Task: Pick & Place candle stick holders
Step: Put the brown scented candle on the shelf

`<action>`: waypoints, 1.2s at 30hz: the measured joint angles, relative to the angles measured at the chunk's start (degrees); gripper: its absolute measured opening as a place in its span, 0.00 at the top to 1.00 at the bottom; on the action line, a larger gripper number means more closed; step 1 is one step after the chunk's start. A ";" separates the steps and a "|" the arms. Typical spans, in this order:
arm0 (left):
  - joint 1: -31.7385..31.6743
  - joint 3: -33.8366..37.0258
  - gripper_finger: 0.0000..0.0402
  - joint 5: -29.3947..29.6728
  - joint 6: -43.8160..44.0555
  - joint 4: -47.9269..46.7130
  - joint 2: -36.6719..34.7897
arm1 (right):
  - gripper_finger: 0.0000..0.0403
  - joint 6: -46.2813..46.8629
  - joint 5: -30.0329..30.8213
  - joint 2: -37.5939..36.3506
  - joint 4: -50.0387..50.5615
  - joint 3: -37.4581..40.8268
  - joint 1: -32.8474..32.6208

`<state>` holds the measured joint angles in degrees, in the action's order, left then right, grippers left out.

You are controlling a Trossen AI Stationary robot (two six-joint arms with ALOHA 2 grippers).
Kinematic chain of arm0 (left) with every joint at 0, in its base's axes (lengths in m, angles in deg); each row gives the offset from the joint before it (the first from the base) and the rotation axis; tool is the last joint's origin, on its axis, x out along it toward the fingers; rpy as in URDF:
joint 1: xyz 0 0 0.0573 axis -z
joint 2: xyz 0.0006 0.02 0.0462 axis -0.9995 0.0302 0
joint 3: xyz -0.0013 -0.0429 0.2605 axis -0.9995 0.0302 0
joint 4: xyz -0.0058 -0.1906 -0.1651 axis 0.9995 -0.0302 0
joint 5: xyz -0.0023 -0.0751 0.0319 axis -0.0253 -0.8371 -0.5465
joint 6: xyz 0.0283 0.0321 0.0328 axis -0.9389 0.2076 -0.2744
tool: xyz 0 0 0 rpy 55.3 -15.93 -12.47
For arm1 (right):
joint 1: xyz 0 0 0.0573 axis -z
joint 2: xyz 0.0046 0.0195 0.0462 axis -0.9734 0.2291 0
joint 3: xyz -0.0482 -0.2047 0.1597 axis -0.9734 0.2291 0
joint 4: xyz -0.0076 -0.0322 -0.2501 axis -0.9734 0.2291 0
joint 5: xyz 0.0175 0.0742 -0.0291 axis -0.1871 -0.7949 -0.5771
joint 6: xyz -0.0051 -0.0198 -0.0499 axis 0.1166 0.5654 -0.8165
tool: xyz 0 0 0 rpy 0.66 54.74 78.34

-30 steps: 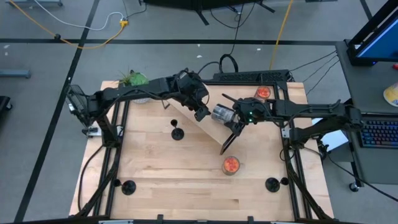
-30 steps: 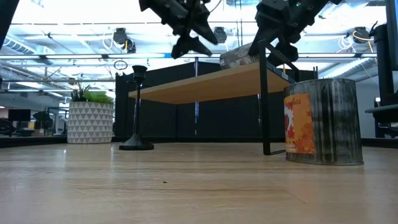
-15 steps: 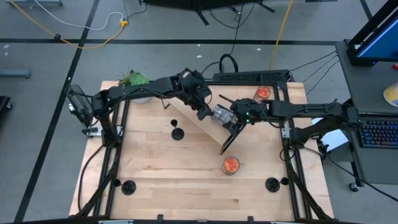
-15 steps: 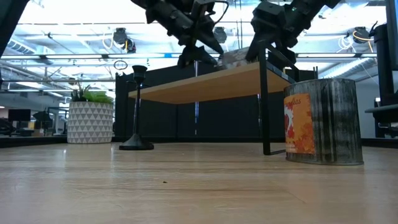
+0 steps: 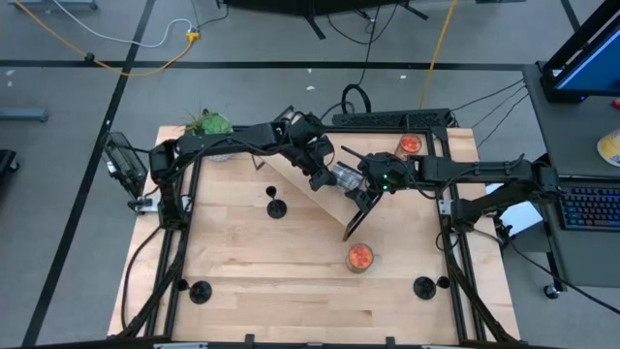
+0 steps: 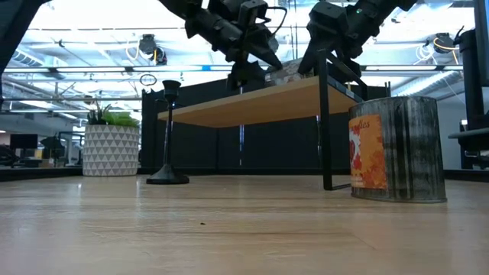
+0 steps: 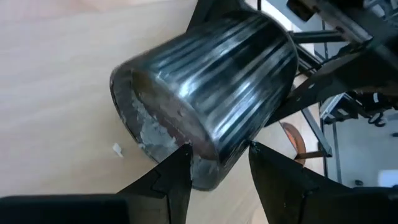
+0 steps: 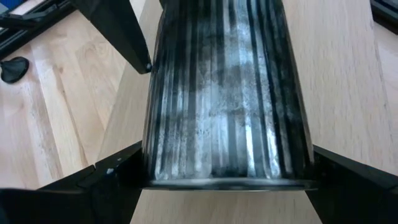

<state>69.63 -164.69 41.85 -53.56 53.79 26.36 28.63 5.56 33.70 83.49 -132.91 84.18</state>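
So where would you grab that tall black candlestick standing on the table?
Take the candlestick holder by its thin stem, midway up, from the side. It stands upright on the table, apart from other things; the flat base lies too low to pinch. Both arms are busy now: the right gripper holds a tin can, the left gripper beside it.
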 joint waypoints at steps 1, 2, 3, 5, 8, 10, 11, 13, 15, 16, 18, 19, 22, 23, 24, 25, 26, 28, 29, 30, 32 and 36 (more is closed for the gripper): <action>0.00 0.00 0.60 -0.24 -0.04 0.10 0.00 | 0.07 0.04 0.00 -0.02 -0.01 0.00 0.00; 0.00 0.00 0.60 -0.27 -0.22 0.17 -0.02 | 0.07 0.02 -0.04 -0.01 -0.01 0.00 0.00; -0.02 0.00 0.61 -0.27 -0.34 0.16 -0.08 | 0.07 -0.05 -0.12 -0.02 -0.01 0.00 0.00; -0.04 0.00 0.66 -0.50 -0.54 -0.15 -0.11 | 0.07 -0.10 -0.13 -0.02 -0.01 0.00 0.00; -0.33 0.00 0.76 -1.07 -0.66 -0.26 -0.11 | 0.07 -0.08 -0.02 -0.04 0.05 0.00 0.00; -0.77 0.00 0.86 -2.08 -0.91 -0.30 -0.22 | 0.07 -0.15 0.00 -0.04 0.23 0.00 0.00; -0.93 0.00 0.90 -2.43 -1.19 -0.26 -0.27 | 0.07 -0.15 0.04 -0.04 0.27 0.00 0.00; -1.01 0.00 0.97 -2.66 -1.55 -0.07 -0.31 | 0.07 -0.09 0.04 -0.04 0.27 0.00 0.00; -0.98 0.00 0.98 -2.68 -1.74 -0.15 -0.26 | 0.07 -0.11 0.00 -0.04 0.26 0.00 0.00; -1.01 0.00 0.98 -2.70 -1.75 -0.12 -0.24 | 0.07 -0.09 0.00 -0.04 0.25 0.00 0.00; -1.03 0.00 0.99 -2.73 -1.77 0.06 -0.24 | 0.07 -0.09 0.02 -0.04 0.11 0.00 0.00; -1.05 0.00 0.99 -2.72 -1.77 0.13 -0.24 | 0.07 -0.09 0.00 -0.04 0.03 0.00 0.00; -1.01 0.00 0.96 -2.37 -1.75 0.19 -0.24 | 0.07 -0.09 0.00 -0.04 -0.16 0.00 0.00; -1.01 0.00 0.95 -2.22 -1.75 0.27 -0.24 | 0.07 -0.09 0.00 -0.04 -0.16 0.00 0.00; -1.01 0.00 0.94 -2.20 -1.76 0.29 -0.24 | 0.07 -0.09 0.00 -0.04 -0.16 0.00 0.00; -1.02 0.00 0.93 -2.20 -1.92 0.29 -0.24 | 0.07 -0.09 0.00 -0.04 -0.19 0.00 0.00; -1.06 0.00 0.92 -2.20 -2.16 0.30 -0.24 | 0.07 -0.09 -0.01 -0.04 -0.19 0.00 0.00; -1.20 0.00 0.90 -2.27 -2.74 0.30 -0.24 | 0.07 -0.09 -0.04 -0.04 -0.21 0.00 0.00; -1.26 0.00 0.89 -2.44 -3.40 0.30 -0.22 | 0.07 -0.09 -0.06 -0.04 -0.21 0.00 0.00; -1.33 0.00 0.88 -2.53 -4.24 0.30 -0.22 | 0.07 -0.09 -0.13 -0.04 -0.23 0.00 0.00; -1.36 0.00 0.84 -2.57 -5.89 0.40 -0.22 | 0.07 -0.11 -0.22 -0.04 -0.23 0.00 0.00; -1.40 0.00 0.77 -2.66 -8.43 0.50 -0.22 | 0.07 -0.11 -0.33 -0.01 -0.52 0.00 -0.02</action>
<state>68.23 -164.69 39.19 -61.99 54.29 26.14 28.51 5.23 33.69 82.97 -132.91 84.16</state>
